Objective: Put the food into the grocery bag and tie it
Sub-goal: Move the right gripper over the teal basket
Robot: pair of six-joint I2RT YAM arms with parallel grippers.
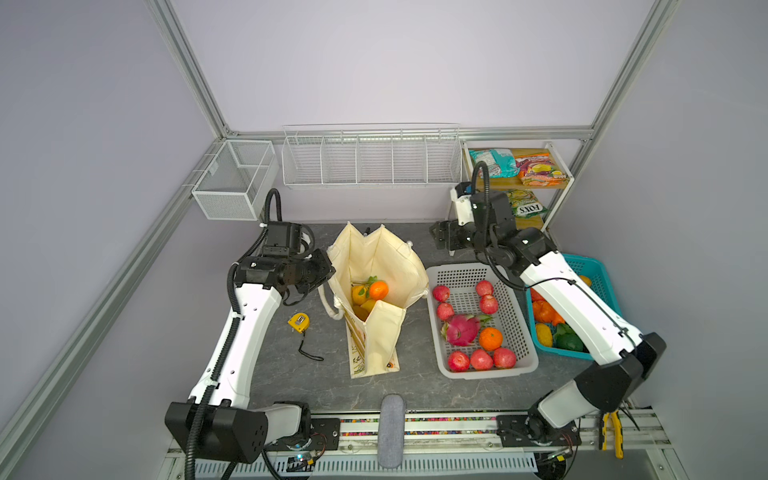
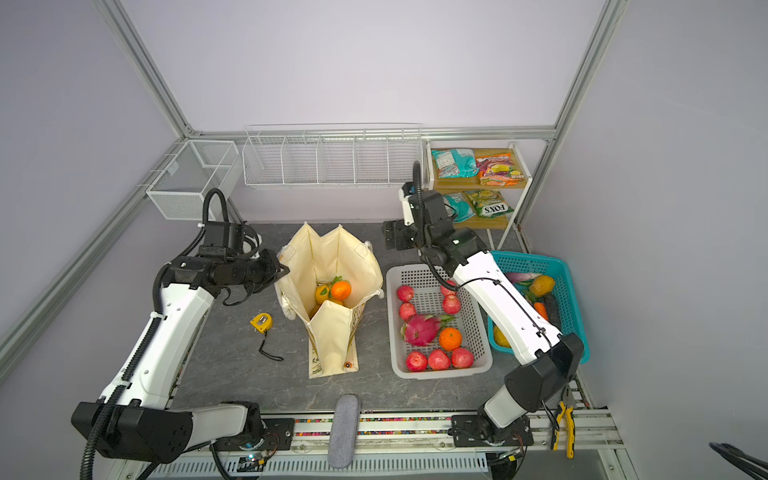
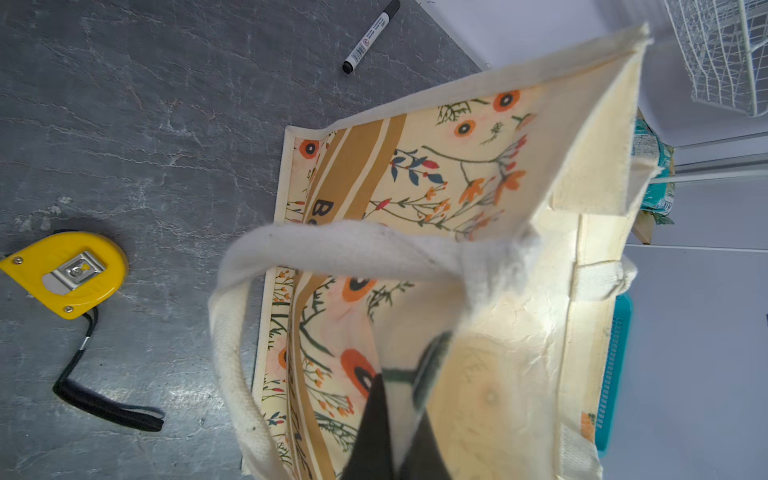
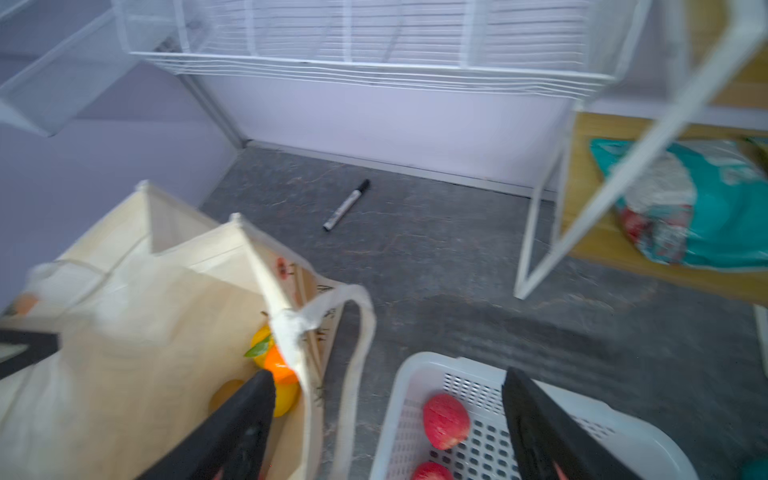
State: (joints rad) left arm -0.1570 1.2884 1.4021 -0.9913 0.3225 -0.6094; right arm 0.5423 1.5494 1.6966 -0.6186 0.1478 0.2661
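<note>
The cream grocery bag (image 1: 374, 257) (image 2: 332, 257) stands open in the middle of the table in both top views. Inside it lie an orange (image 1: 378, 289) and yellow fruit (image 1: 359, 294). My left gripper (image 1: 328, 270) (image 3: 405, 365) is shut on the bag's left wall near its rim, beside a white rope handle (image 3: 332, 245). My right gripper (image 1: 444, 239) (image 4: 386, 382) hangs open and holds nothing, behind the white basket (image 1: 515, 365) and to the right of the bag (image 4: 145, 332). A teal packet (image 1: 494, 162) and an orange-red packet (image 1: 540, 168) lie on the shelf.
The white basket holds red fruit (image 1: 482, 359), a dragon fruit (image 1: 461, 330) and an orange (image 1: 491, 338). A teal basket (image 1: 598, 270) of produce stands at the right under my right arm. A yellow tape measure (image 1: 298, 323) lies left of the bag. A marker (image 4: 347, 205) lies behind it.
</note>
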